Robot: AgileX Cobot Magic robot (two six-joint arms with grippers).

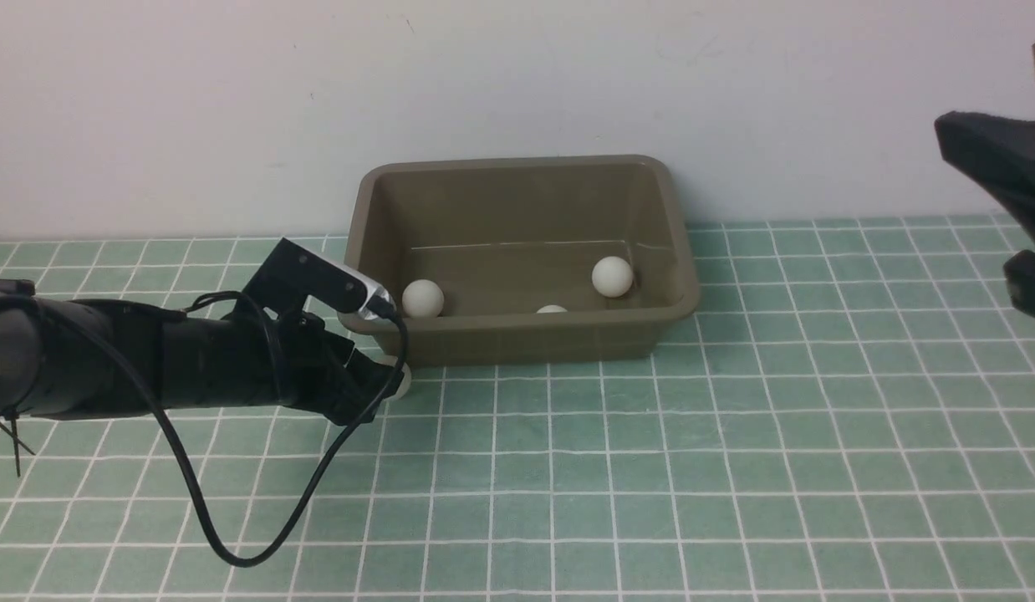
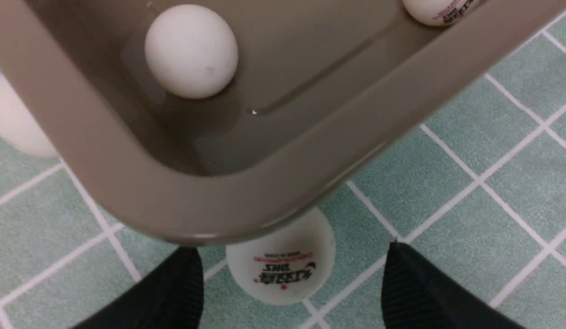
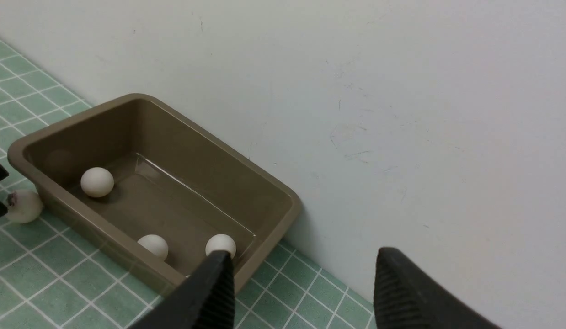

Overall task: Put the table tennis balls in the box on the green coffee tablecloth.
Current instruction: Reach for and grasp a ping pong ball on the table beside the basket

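The olive-brown box (image 1: pixel 517 334) stands on the green coffee tablecloth (image 1: pixel 735 435) against the wall. Three table tennis balls lie inside it (image 1: pixel 422 298) (image 1: pixel 612 277) (image 1: pixel 552 309). Another ball (image 2: pixel 283 260), with printed lettering, rests on the cloth tucked under the box's front left corner rim. My left gripper (image 2: pixel 292 249) is low at that corner and open, with this ball between its fingers and a gap on each side. One more ball (image 2: pixel 13 123) lies outside, beside the box's left wall. My right gripper (image 3: pixel 301 256) hangs open and empty, high at the right.
A white wall (image 1: pixel 517 84) rises directly behind the box. The left arm's black cable (image 1: pixel 191 493) loops down onto the cloth in front of the arm. The right arm (image 1: pixel 998 163) shows only at the far right edge of the front view.
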